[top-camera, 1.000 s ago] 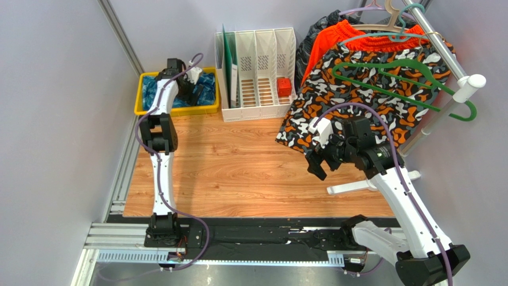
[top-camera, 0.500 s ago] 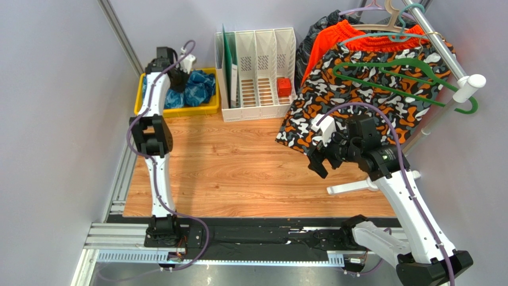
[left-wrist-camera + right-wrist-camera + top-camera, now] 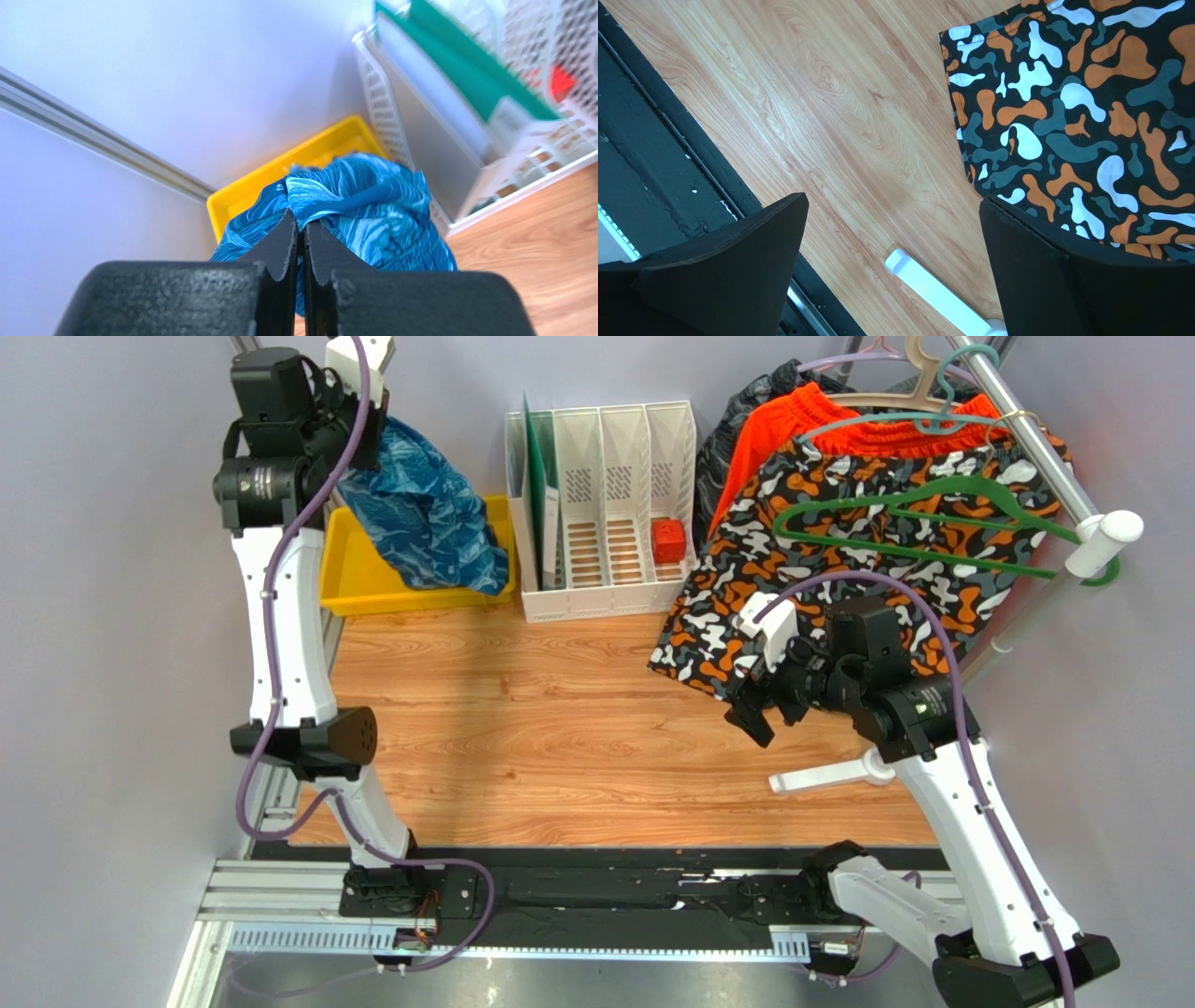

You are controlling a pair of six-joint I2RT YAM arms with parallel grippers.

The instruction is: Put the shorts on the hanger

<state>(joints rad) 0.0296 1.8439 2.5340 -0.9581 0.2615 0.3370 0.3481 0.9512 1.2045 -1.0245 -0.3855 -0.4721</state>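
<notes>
The blue shorts (image 3: pixel 421 511) with their teal leaf print hang from my left gripper (image 3: pixel 358 427), which is raised high above the yellow bin (image 3: pixel 358 581) at the back left. In the left wrist view the left gripper (image 3: pixel 300 222) is shut on a fold of the shorts (image 3: pixel 365 210), and the cloth drapes down over the bin (image 3: pixel 246 192). The dark green hanger (image 3: pixel 926 518) hangs on the rail at the back right, over camouflage shorts. My right gripper (image 3: pixel 758 703) hovers open over the table near those shorts, with nothing between its fingers (image 3: pixel 1046 280).
A white file rack (image 3: pixel 603 511) with a red block stands next to the bin. Camouflage shorts (image 3: pixel 786 574), orange shorts (image 3: pixel 800 427) and pale hangers (image 3: pixel 926 378) crowd the white rail (image 3: pixel 1080 504). The rack's white foot (image 3: pixel 835 777) lies on the wooden table.
My left gripper has shut on the shorts in the bin and risen, lifting them up and out to the left. The right arm has barely moved.
</notes>
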